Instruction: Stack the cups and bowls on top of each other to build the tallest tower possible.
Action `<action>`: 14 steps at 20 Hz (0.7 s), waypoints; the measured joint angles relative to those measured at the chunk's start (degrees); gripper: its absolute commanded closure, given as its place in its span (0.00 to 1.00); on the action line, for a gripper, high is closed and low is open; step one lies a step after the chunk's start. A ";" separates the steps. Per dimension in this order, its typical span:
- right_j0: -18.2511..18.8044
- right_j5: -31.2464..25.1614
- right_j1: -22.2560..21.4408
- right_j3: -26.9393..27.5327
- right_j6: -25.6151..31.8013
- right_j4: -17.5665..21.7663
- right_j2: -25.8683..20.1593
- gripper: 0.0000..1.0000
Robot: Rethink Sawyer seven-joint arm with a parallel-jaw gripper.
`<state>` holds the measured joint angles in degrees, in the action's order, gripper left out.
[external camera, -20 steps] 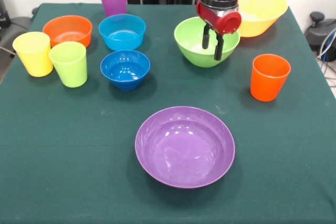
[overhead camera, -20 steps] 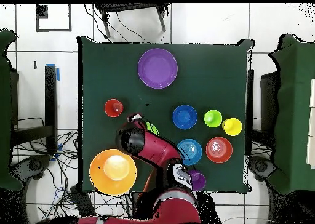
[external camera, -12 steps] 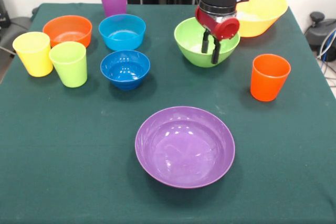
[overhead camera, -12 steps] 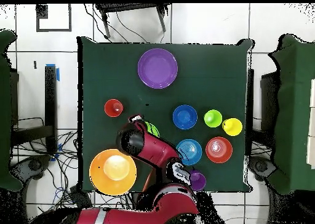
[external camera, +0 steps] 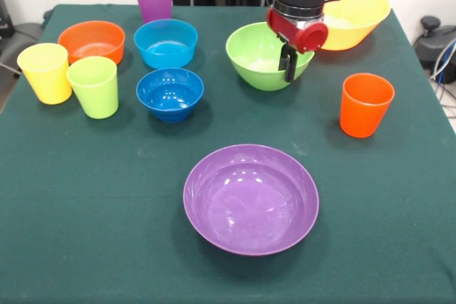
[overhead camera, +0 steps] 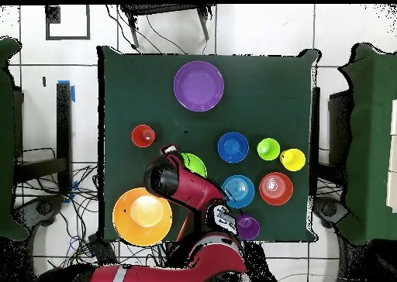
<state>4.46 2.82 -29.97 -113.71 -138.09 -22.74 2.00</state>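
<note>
At the green bowl's (external camera: 265,55) rim in the front view, my gripper (external camera: 288,65) looks clenched on that edge. I'd lift slowly, keeping the bowl level, and clear the big yellow bowl (external camera: 354,12) just behind. I count six bowls and four cups; no tower yet. The purple bowl (external camera: 251,198) sits nearest, the orange-red cup (external camera: 366,104) apart.

From overhead, the arm (overhead camera: 188,187) hides part of the green bowl (overhead camera: 194,165); same count.
</note>
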 measured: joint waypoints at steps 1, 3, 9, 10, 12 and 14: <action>0.15 0.00 -0.02 0.00 0.00 0.01 -0.02 1.00; 0.49 0.00 -0.06 0.01 0.00 0.05 -0.09 1.00; 2.29 0.02 0.01 0.08 0.00 1.18 -0.21 0.00; 2.36 0.02 0.04 0.10 0.00 1.36 -0.18 0.00; 2.52 0.01 0.25 0.22 0.00 2.32 -0.16 0.00; 2.66 0.01 0.45 0.24 0.00 3.08 -0.20 0.00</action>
<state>7.12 2.84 -29.51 -113.47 -138.09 -19.66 1.80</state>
